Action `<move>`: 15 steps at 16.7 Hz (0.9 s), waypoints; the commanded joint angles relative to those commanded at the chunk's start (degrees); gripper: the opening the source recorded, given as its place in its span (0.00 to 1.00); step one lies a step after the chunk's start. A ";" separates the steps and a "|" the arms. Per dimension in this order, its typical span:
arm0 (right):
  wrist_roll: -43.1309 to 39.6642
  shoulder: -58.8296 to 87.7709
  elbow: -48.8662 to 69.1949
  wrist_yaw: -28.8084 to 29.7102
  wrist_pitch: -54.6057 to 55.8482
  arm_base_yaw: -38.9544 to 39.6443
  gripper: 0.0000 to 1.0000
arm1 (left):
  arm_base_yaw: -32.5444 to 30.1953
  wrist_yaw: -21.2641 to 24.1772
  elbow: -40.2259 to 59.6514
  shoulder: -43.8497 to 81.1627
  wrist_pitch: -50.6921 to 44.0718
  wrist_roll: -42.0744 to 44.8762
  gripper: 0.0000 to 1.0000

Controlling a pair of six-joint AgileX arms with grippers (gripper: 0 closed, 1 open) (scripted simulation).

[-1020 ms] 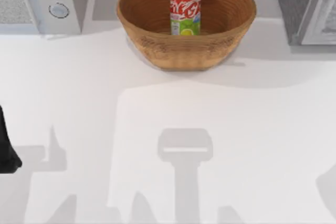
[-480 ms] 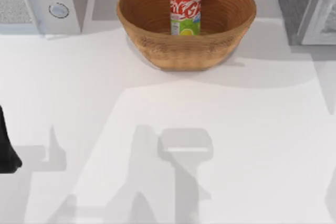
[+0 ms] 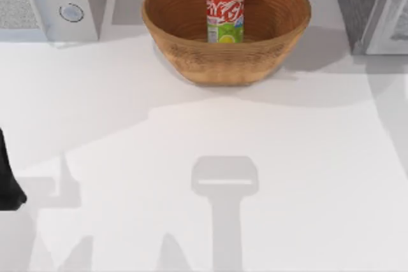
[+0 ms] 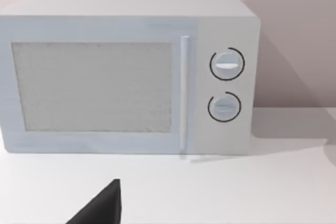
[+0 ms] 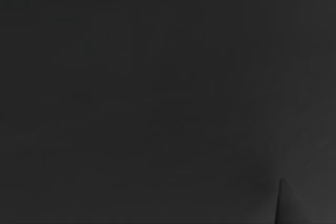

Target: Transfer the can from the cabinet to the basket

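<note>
While the left arm (image 3: 9, 179) is sitting parked at the table's left edge, grip state unclear, the can (image 3: 224, 13) is standing upright inside the basket (image 3: 191, 62), cabinet (image 3: 357, 4) at right, so any careless sweep risks tipping it.

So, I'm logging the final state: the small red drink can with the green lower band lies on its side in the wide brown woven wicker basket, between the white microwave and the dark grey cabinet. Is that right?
Not quite. The small red drink can with the green lower band stands upright, not on its side, in the wide brown woven wicker basket, as the top view shows. The rest holds: the basket sits between the white microwave and the dark grey cabinet.
</note>
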 joint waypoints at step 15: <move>-0.78 0.41 0.96 15.69 0.04 13.24 1.00 | 0.00 0.00 0.00 0.00 0.00 0.00 1.00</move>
